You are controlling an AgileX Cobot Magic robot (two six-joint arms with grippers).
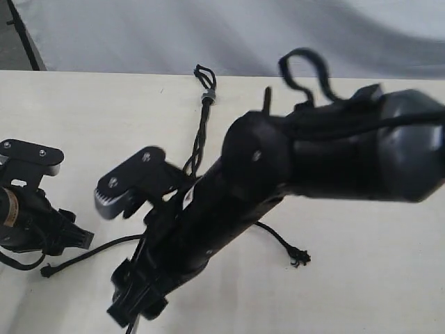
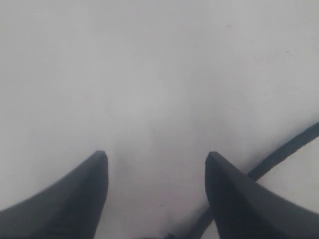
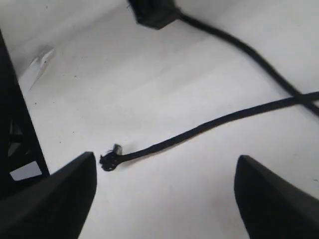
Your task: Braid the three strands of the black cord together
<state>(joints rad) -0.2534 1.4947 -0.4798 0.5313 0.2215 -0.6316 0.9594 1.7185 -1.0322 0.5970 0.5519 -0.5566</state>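
1. Plainly, the black cord (image 1: 199, 139) lies on the pale table (image 1: 368, 278). Its loop (image 1: 204, 73) and grey band (image 1: 207, 96) are at the far end, near the table's back edge.
2. From the band the cord runs toward the camera as a loosely twisted length. It then passes under the right arm (image 1: 334, 153), which reaches across the middle and hides the place where the strands part.
3. A first strand (image 1: 90, 252) comes out on the left of that arm and ends in a small knot close to the left arm (image 1: 24, 223).
4. A second strand (image 1: 274, 240) curves out on the right side and ends in a frayed knot (image 1: 300, 257) on bare table. The third strand cannot be made out.
5. The right gripper (image 3: 164, 157) has its jaws spread wide and grips nothing. A knotted strand end (image 3: 107, 162) lies flat on the table between them, just beside one fingertip (image 3: 75, 184).
6. Farther along, another strand of the black cord (image 3: 249, 52) crosses that strand.
7. The left gripper (image 2: 157, 159) also has its jaws parted, with table and part of a black strand between them.
8. The strand passes behind one of its fingers.
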